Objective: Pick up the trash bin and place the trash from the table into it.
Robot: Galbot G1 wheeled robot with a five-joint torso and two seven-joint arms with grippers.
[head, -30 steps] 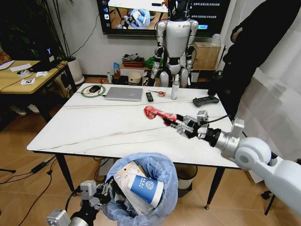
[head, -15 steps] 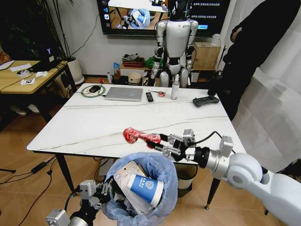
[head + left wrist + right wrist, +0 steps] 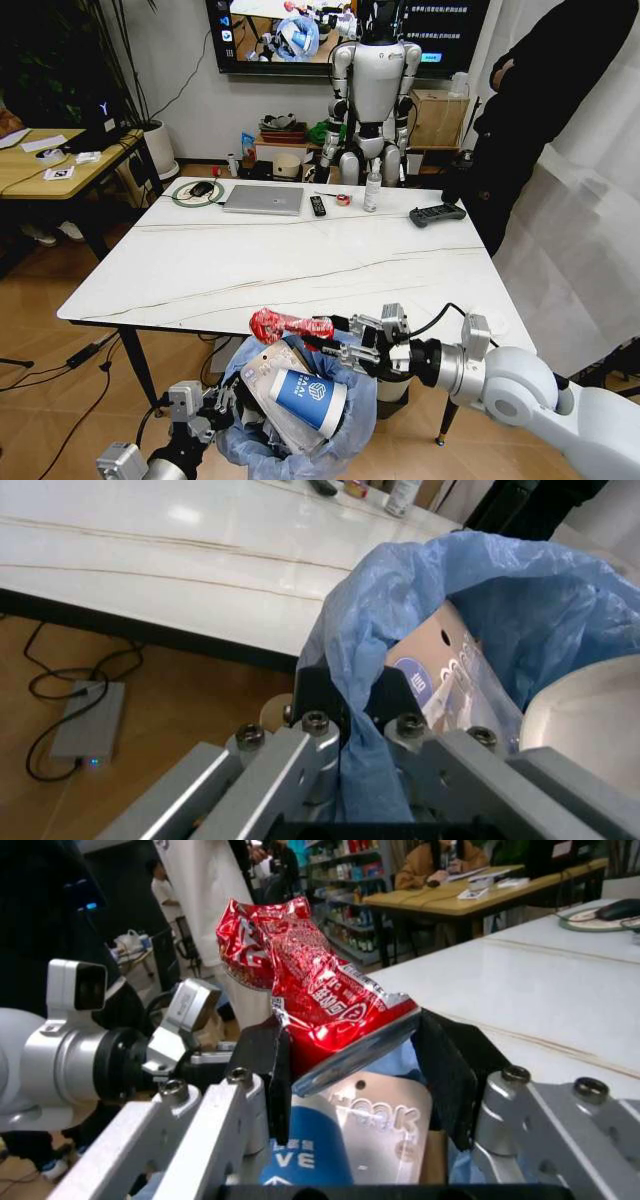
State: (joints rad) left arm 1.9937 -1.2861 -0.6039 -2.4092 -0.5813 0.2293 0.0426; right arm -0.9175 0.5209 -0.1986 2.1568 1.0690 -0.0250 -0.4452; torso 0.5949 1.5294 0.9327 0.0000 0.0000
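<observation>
Trash bin (image 3: 300, 400), lined with its bulging light-blue bag, hangs just off the near edge of the marble worktop (image 3: 200, 270), at about 6 o'clock in the head view; the left pincer (image 3: 200, 415) is clamped on the bag and rim at the bin's 9 o'clock side, its jaws closed on the blue plastic in the left wrist view. The right pincer (image 3: 345, 340) reaches in from 4 o'clock, jaws partly open around one end of a crushed red drink can (image 3: 285, 324); the can juts toward 9 o'clock over the bin's far rim, roughly above the mouth.

Risks, as I judge them: the bin is already crowded; a blue-and-white paper cup (image 3: 310, 400) and a brown paper bag (image 3: 270, 365) stand up past the rim, so a light can let go here could land on them and slide off to the floor; a can this crinkled may also catch on a pad instead of dropping; the hold on thin plastic might slip if anything pushes down on the load.

Writing: the can carries white print on red, too creased to read; the cup shows a white emblem with small letters beneath, and in the right wrist view part of a word, "VE"; a pale card beside it reads something like "OOK".
</observation>
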